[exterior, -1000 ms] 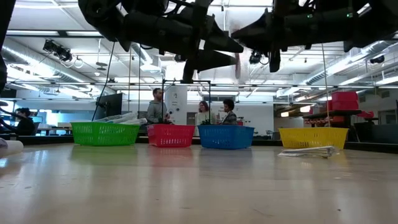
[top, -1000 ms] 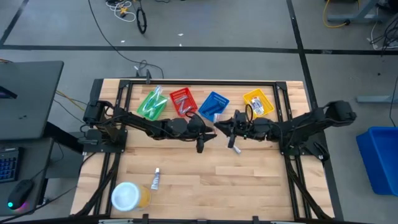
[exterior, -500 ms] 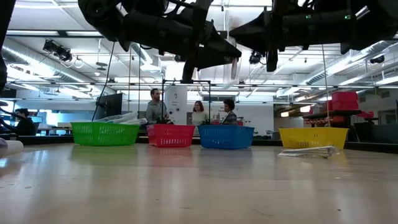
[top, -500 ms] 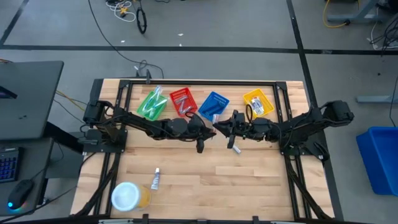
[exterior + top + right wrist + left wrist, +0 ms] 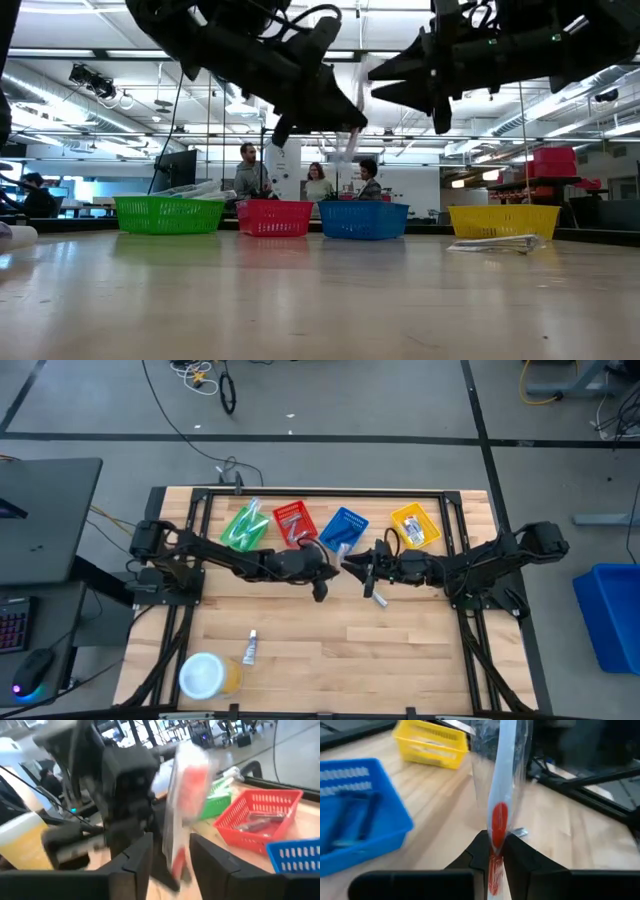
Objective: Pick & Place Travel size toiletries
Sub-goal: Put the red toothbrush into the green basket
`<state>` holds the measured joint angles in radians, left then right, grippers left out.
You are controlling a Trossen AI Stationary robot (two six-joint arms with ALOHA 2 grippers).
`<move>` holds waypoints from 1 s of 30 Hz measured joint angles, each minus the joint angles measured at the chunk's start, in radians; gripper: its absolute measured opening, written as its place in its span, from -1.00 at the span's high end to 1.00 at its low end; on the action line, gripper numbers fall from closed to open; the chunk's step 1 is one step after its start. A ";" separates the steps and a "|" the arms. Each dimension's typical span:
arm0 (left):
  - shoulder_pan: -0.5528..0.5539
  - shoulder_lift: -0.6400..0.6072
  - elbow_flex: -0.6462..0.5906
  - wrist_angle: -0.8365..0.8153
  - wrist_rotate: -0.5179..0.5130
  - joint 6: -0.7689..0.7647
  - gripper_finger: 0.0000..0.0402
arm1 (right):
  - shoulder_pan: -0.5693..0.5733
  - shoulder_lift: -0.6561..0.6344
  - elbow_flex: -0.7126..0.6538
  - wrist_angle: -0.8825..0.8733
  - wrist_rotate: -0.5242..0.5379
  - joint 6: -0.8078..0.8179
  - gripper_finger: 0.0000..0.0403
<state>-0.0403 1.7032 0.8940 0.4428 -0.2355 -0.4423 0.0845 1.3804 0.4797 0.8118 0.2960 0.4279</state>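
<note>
Left end effector: clamped on the lower handle of a red-and-white toothbrush in a clear plastic sleeve, which stands up between the 2 dark fingers. In the high view this end effector hangs above the middle of the counter, just in front of the blue plastic basket.

Right end effector: its 2 fingers stand narrowly apart on either side of the same sleeved toothbrush; I cannot tell whether they press on it. In the high view it faces the left one, nearly tip to tip.

Step, as I judge it: a hand-over in the air, or the left arm carrying the brush toward a basket.

How it will handle: light, thin and stiff along its length, but the loose wrapper is likely slippery and crinkles, so a pinch on film alone may slide. Best hold is on the solid handle, clear of the bristle end.

Risk: if both ends pull, the sleeve could twist or slip out.

Other toiletries: 1 small white tube with blue print lies on the wooden counter near its front left, just beside the big yellow jar with a white lid. 1 more small item lies under the right arm.

Baskets: green, red and yellow each hold items, as does the blue one.
</note>
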 joint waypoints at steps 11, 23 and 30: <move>0.065 -0.318 0.001 -0.624 -0.326 -0.031 0.80 | 0.000 0.000 0.000 -0.124 0.051 0.064 -0.03; 0.290 -0.414 -0.009 -1.027 -0.437 -0.099 0.80 | 0.000 0.000 0.000 -0.128 0.051 0.062 -0.06; 0.420 -0.413 -0.110 -1.022 -0.433 -0.079 0.80 | 0.000 0.000 0.000 -0.132 0.036 0.062 0.01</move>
<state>0.3799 1.2903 0.7844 -0.5794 -0.6689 -0.5213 0.0849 1.3802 0.4797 0.6802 0.3322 0.4900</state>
